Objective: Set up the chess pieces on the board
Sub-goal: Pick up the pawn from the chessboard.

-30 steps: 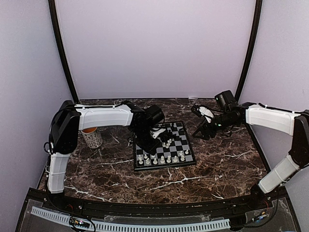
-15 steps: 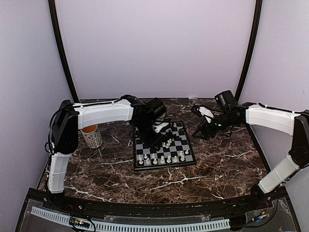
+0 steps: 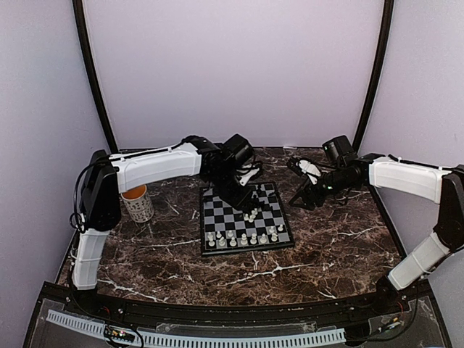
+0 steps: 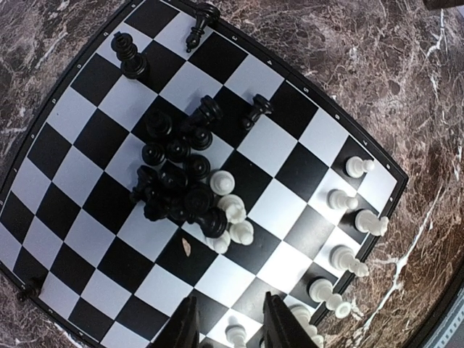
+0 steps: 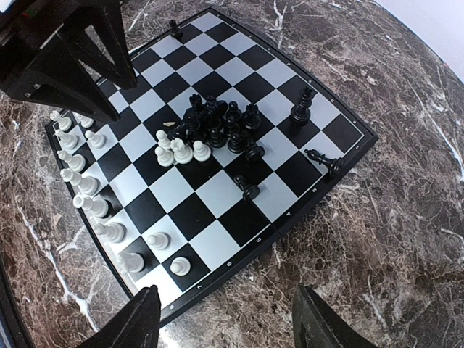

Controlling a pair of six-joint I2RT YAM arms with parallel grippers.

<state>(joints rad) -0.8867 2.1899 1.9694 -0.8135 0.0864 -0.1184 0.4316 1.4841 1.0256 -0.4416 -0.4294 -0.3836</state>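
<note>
The board (image 3: 272, 214) lies mid-table. A heap of black chess pieces (image 4: 177, 190) with a few white ones (image 4: 233, 217) sits at its centre. White pieces (image 3: 243, 238) line the near rows. My left gripper (image 4: 230, 325) hovers above the board with its jaws apart and nothing gripped; a white pawn (image 4: 235, 336) stands on a square below the gap. In the top view the left gripper (image 3: 243, 193) is over the board's far half. My right gripper (image 5: 228, 319) is open and empty, above the tabletop beside the board's right edge (image 5: 304, 199).
A mug (image 3: 136, 204) stands left of the board beside the left arm. A black piece (image 4: 130, 56) stands alone and another (image 4: 202, 19) lies on the board's border. A fallen black pawn (image 5: 249, 190) lies near the right edge.
My left gripper opened and rose from the near white rows toward the board's far side, leaving a white pawn standing. The right arm has not moved.
</note>
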